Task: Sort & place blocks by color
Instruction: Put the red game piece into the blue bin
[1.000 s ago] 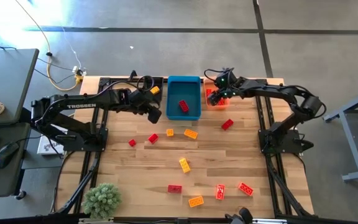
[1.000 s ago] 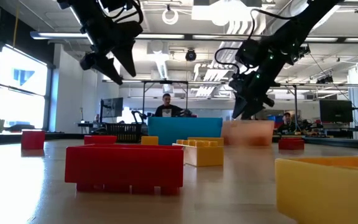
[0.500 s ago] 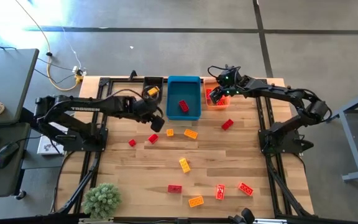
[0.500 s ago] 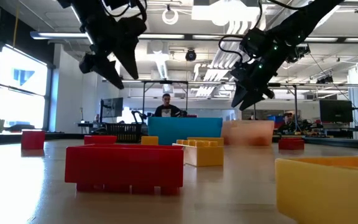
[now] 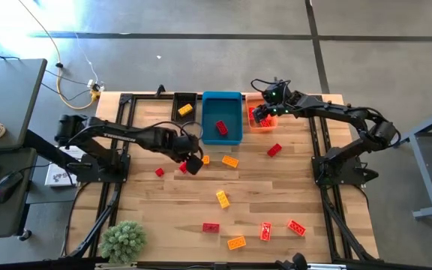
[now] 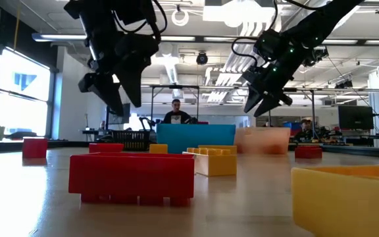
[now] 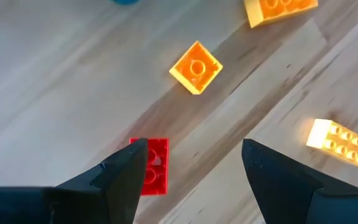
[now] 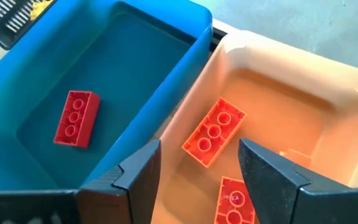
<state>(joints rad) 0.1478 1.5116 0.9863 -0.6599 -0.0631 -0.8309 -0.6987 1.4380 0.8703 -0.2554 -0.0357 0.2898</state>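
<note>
The left gripper [image 5: 193, 164] is held wide open, empty, above a red block [image 7: 149, 165]. The right gripper [image 5: 258, 115] is held open, empty, over the orange bin [image 8: 303, 81].

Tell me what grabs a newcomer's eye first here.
The three bins along the table's far edge: the blue bin holding one red brick, beside the orange bin. The right claw hangs open over that orange bin, while the left claw, open too, hovers over a loose red brick.

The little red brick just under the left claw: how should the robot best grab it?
Probably straight down from above. The red brick lies flat, studs down, clear of the orange brick, so the open left gripper could close across its two long sides, its narrower span.
</note>
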